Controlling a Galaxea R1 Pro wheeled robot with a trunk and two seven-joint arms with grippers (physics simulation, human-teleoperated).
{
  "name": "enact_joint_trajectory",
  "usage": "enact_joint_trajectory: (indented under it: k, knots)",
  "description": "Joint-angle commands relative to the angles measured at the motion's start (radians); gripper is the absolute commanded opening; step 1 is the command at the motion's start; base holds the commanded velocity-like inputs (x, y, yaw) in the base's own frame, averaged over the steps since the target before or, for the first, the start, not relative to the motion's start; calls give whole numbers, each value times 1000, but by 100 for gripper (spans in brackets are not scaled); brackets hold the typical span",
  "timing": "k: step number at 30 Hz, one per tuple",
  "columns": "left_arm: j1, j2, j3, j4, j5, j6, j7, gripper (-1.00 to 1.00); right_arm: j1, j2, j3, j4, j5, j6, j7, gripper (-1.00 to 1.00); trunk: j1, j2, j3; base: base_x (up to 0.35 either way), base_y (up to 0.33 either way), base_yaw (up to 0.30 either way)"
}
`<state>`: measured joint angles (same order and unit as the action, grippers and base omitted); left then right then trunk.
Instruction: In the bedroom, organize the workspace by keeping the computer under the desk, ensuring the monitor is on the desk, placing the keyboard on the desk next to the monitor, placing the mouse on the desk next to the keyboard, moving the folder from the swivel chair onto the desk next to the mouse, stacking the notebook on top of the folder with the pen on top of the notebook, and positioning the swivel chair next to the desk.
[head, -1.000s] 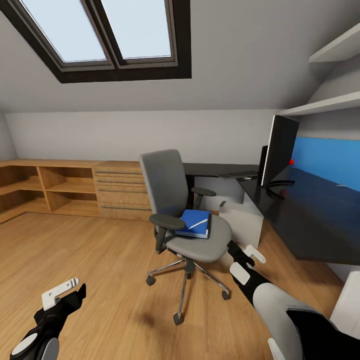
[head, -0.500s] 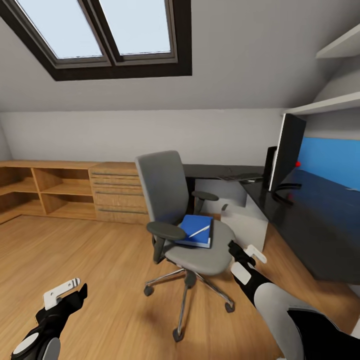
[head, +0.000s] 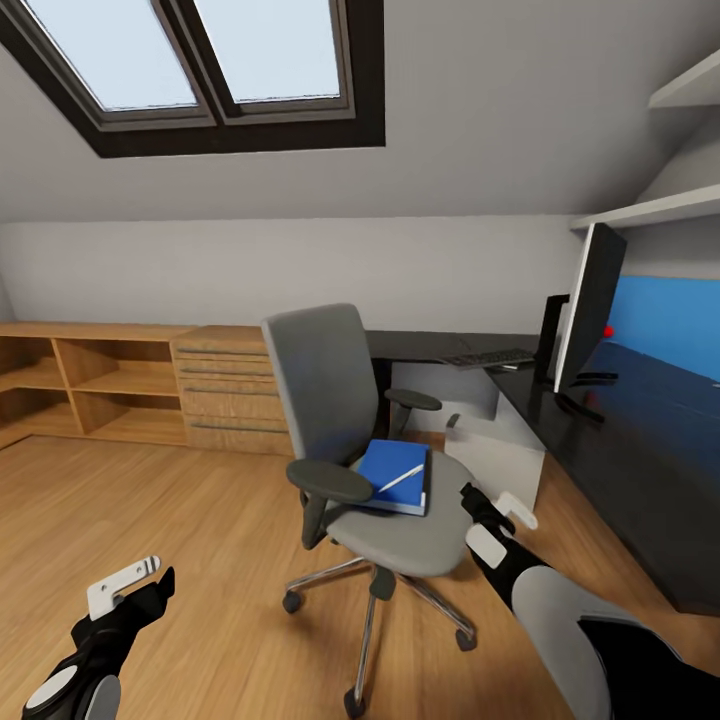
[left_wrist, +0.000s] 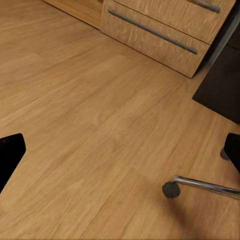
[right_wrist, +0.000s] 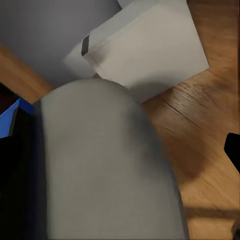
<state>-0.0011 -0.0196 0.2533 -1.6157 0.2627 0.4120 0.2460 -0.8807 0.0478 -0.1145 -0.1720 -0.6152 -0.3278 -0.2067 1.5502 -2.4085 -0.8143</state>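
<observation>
Lying on the swivel chair (head: 400, 520), folder (head: 392, 474) sits near right gripper (head: 497, 514).

So the whole view has swung a bit, camera's moving, not the room. The chair (head: 375, 450) now looks closer and sits lower in frame, while the monitor (head: 590, 305) has slid toward 3 o'clock, and the keyboard (head: 488, 357) shows more clearly.

We saw black forearms, each with a grey oval patch, ending in black grippers: left gripper (head: 128, 588) and right gripper (head: 497, 519), both carrying white finger plates.
</observation>
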Motion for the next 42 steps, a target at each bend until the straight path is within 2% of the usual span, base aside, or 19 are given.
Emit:
enact_joint_trajectory:
  k: [1, 6, 10, 19, 42]
  knots:
    - [0, 0, 1, -2, 10, 3, 6, 100, -1, -6, -13, 0, -16, 2, 0, 100, 0, 0, -1, 27, 0, 0]
    - [1, 0, 1, -1, 10, 2, 6, 100, -1, -28, -21, -1, -64, 37, 1, 100, 0, 0, -1, 14, 0, 0]
    - [0, -1, 1, -2, 10, 2, 7, 100, -1, -35, -23, -3, -77, 53, 2, 100, 0, 0, -1, 4, 0, 0]
    - [0, -1, 1, -2, 10, 2, 7, 100, -1, -35, -27, -4, -85, 63, 2, 100, 0, 0, -4, 0, 0, 0]
    - [0, -1, 4, -2, 9, -8, 8, 100, -1, -34, -26, -4, -87, 63, 5, 100, 0, 0, -39, 31, 0, 0]
